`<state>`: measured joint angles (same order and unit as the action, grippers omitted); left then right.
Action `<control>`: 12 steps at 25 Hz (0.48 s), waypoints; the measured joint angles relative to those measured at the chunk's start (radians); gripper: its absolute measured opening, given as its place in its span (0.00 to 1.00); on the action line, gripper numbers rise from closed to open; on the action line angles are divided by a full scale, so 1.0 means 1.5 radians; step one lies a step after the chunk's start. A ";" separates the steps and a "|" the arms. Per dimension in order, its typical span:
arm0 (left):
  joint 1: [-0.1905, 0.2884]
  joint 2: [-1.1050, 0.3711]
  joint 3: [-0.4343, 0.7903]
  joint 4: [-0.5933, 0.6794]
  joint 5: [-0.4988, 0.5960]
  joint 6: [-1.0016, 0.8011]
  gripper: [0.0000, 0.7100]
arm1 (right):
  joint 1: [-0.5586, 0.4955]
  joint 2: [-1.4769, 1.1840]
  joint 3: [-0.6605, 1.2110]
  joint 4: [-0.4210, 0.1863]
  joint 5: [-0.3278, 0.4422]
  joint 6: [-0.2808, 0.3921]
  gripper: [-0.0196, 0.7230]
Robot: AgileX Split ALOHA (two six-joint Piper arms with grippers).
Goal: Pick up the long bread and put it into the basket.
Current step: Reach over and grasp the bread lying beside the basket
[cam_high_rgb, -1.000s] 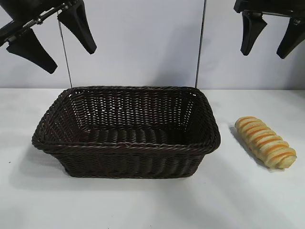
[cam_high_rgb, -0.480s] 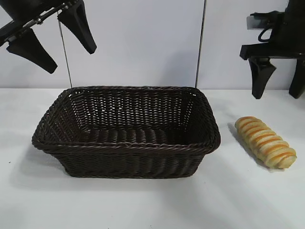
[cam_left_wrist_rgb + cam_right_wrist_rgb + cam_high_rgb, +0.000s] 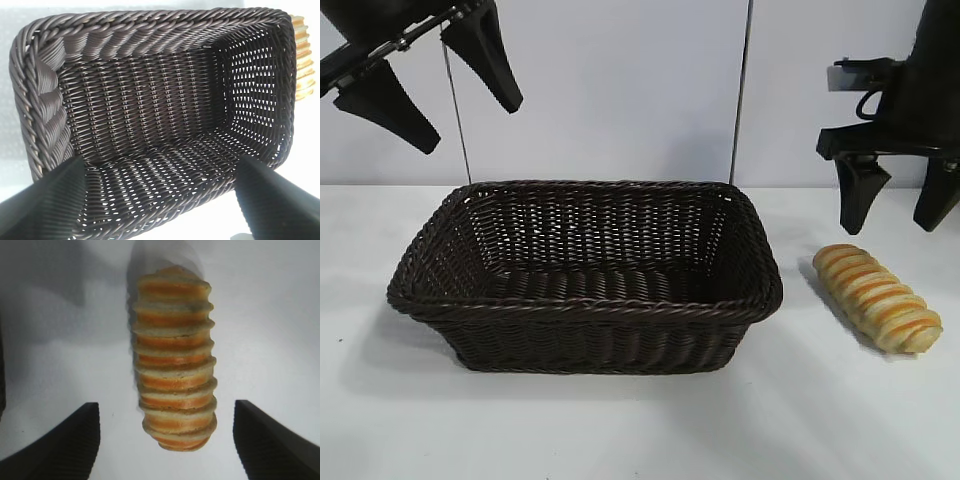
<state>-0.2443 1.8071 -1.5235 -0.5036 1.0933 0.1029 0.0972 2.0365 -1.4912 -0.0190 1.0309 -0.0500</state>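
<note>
The long bread [image 3: 876, 297], pale tan with orange-brown stripes, lies on the white table to the right of the basket [image 3: 585, 305]. The basket is a large, empty, dark brown wicker one. My right gripper [image 3: 888, 227] hangs open just above the bread's far end, touching nothing. In the right wrist view the bread [image 3: 174, 355] lies lengthwise between the spread fingers of the right gripper [image 3: 166, 404]. My left gripper [image 3: 468, 125] stays open high above the basket's left side. In its wrist view the left gripper [image 3: 160, 165] looks down into the basket [image 3: 150, 45], and a sliver of the bread [image 3: 304, 60] shows beyond the rim.
A white table [image 3: 640, 430] carries both items, with bare surface in front of the basket and around the bread. A pale wall stands behind, with two thin vertical rods [image 3: 742, 90].
My right gripper has come down from the top of the view to just above the bread, still open. The left gripper, basket and bread have not moved.
</note>
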 joint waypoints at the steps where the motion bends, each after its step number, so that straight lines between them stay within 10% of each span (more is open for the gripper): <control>1: 0.000 0.000 0.000 0.000 0.000 0.000 0.84 | 0.000 0.006 0.000 -0.009 -0.005 0.000 0.75; 12: 0.000 0.000 0.000 0.000 0.000 0.000 0.84 | 0.000 0.063 0.001 -0.018 -0.038 0.010 0.75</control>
<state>-0.2443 1.8071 -1.5235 -0.5036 1.0933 0.1029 0.0972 2.1307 -1.4900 -0.0463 0.9736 -0.0353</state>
